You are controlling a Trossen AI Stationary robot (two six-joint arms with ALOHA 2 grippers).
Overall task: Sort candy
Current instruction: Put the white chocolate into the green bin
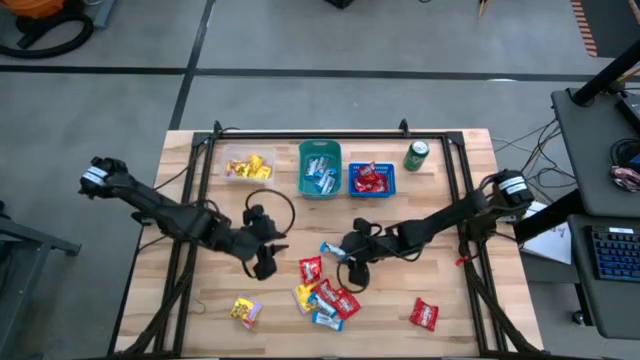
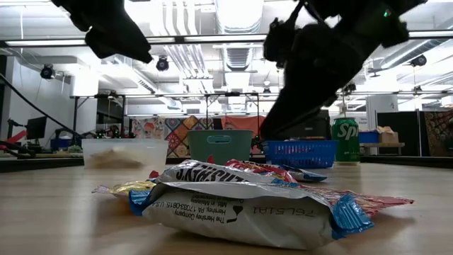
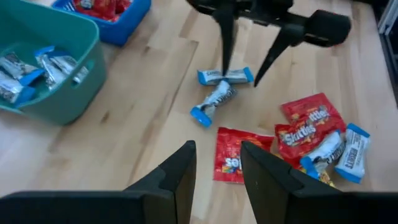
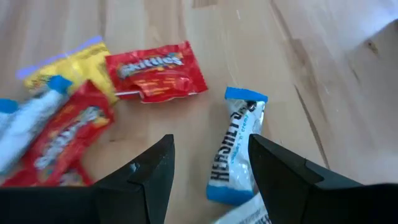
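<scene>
the right tool [image 4: 208, 171] hangs released over a blue-white candy [image 4: 235, 149] on the surface [image 4: 323, 74], so it should drop straight down and pinch that wrapper mid-length, while the left tool [image 3: 217, 174] waits nearby, also released.

Both claws — left [image 1: 264, 262], right [image 1: 352, 268] — flank the blue-white candy [image 1: 333, 250] on the table [image 1: 450, 290].

Light wood table [image 1: 200, 300]. Loose candy [image 1: 325, 298] piled just in front of right gripper [image 1: 352, 268], two blue-white ones under it; one yellow near left gripper [image 1: 262, 262]; one red apart. Behind both: clear bin [image 1: 247, 166], teal bin [image 1: 320, 168], blue basket [image 1: 372, 180], green can [image 1: 416, 155].
</scene>
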